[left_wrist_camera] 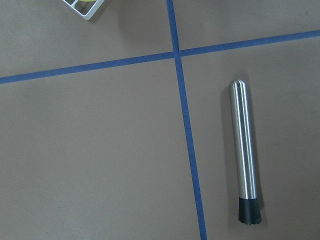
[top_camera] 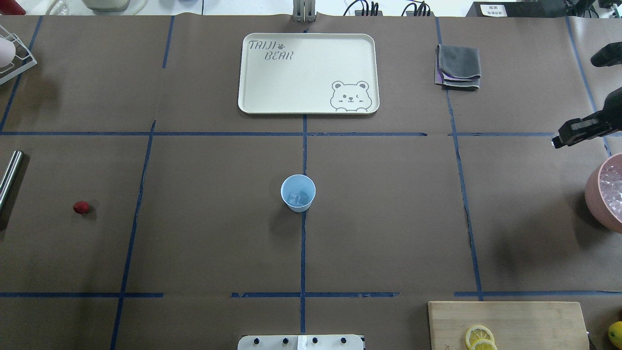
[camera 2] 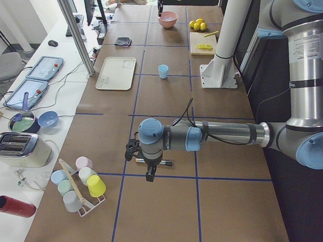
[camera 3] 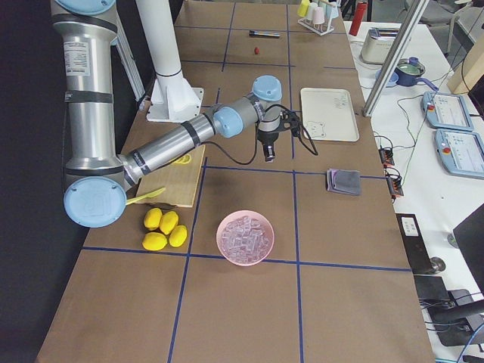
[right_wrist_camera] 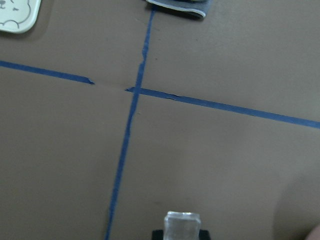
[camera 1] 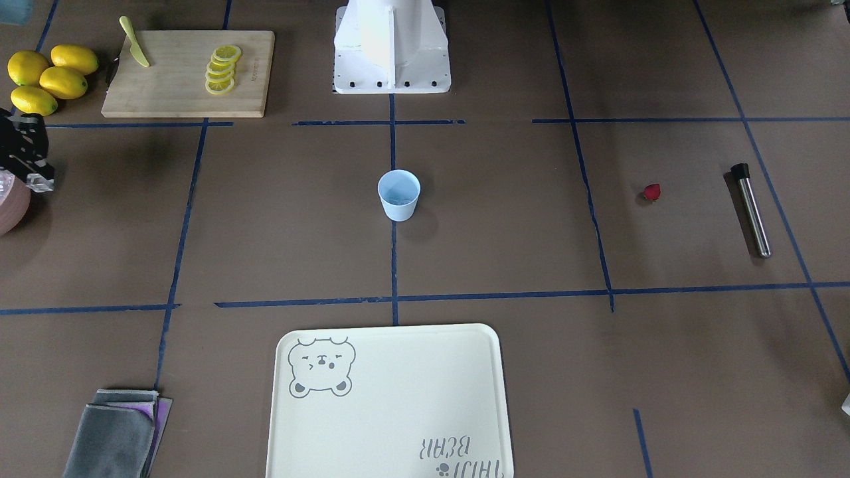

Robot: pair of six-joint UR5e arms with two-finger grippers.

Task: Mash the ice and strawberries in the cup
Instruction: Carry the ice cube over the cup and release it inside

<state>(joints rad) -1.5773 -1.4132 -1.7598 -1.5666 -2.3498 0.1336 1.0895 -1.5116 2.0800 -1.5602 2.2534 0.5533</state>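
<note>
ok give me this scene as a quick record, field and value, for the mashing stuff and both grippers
cup: upright at the centre of the table
ice in cup: a few cubes
strawberry: on the table, well apart from the cup
metal rod: lying flat near the strawberry
pink bowl: full of ice, at the right arm's end
left gripper: above the metal rod; open or shut unclear
right gripper: shut on one ice cube, near the pink bowl
</note>
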